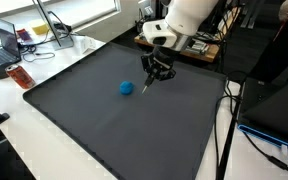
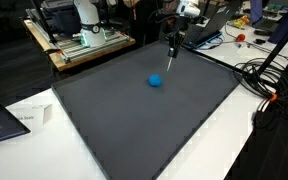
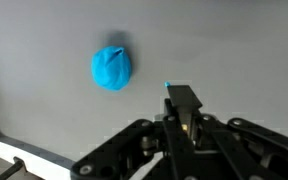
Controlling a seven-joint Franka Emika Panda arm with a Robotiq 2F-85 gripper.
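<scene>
The wide dark grey surface [image 1: 104,130] fills most of both exterior views, with a laptop [image 1: 4,45] off one edge and a tangle of cables [image 2: 259,75] off another. The white arm [image 1: 189,15] reaches in from the far side and points steeply down. Its black hand [image 3: 182,95] has its fingers closed on a thin, pale stick that points down. A tiny blue speck sits at the fingertips in the wrist view, too small to tell what it is. The small blue ball [image 3: 111,67] lies on the surface toward the arm's side, near the hand's tip but apart from it. It is not touched or held, and the surface around it is bare. As I judge it, the main risk is the closed fingers. Brought down over the ball like this, they would push it rather than take it, and a round, light thing on a smooth surface would likely roll away toward an edge. A sideways move at this low height could knock it the same way. Going lower could jam the tip into the surface.
</scene>
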